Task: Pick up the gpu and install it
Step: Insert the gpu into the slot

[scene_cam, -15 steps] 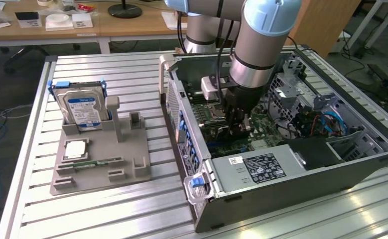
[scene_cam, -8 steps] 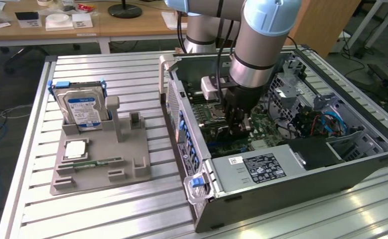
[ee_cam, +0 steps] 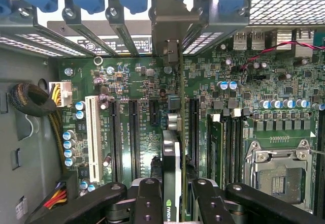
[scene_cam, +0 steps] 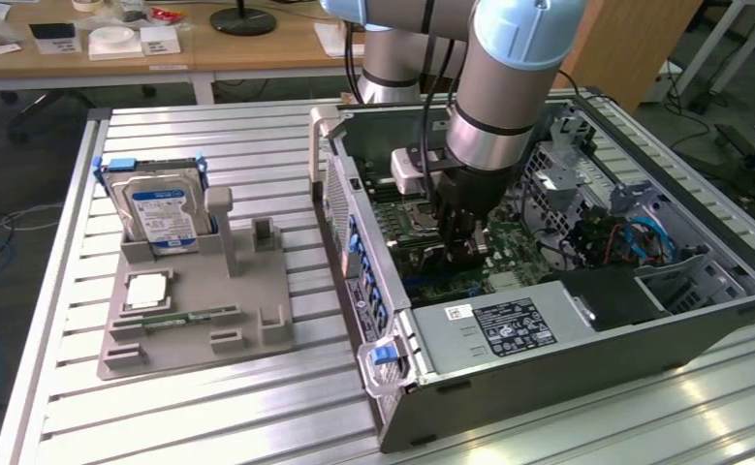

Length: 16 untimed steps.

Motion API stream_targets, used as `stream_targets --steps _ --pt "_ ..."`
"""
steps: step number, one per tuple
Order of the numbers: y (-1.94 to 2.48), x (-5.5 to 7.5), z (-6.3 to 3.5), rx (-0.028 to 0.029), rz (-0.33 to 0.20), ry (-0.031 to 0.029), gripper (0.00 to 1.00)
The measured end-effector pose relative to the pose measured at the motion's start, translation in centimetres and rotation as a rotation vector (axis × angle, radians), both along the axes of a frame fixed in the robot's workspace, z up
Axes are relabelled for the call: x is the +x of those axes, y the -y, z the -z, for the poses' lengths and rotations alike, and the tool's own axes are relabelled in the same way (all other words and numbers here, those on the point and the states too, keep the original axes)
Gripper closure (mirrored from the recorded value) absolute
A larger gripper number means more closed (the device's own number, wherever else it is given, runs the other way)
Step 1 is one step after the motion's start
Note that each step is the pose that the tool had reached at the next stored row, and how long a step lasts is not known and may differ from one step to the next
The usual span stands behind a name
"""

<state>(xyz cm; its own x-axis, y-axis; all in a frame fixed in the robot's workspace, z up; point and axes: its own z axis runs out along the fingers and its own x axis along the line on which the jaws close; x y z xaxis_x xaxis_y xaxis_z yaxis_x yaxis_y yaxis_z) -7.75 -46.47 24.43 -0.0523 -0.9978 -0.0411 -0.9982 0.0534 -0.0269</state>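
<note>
Gpu [ee_cam: 172,158]: clamped edge-on between gripper [ee_cam: 172,203] jaws, standing directly beneath them over motherboard [ee_cam: 228,107] slots inside case [scene_cam: 584,339]. Pickup done; card at or entering slot, full seating cannot be told. Hard drive [scene_cam: 160,208] remains on tabletop [scene_cam: 222,407].

In the exterior view the arm [scene_cam: 507,87] runs off the top edge, and the tool [scene_cam: 461,254] sits down inside the case [scene_cam: 584,358], so the gpu it's on is basically hidden there. In the wrist view the gpu [ee_cam: 171,158] shows edge-on only, its lower end cut by the frame along with the fingers [ee_cam: 147,203]. Label text on the hard drive [scene_cam: 164,213] is too small to read.
</note>
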Motion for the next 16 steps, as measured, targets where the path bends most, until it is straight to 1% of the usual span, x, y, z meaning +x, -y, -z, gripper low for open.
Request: stream_targets --steps 16 --pt "0.11 0.01 0.0 -0.0001 0.0 0.0 0.73"
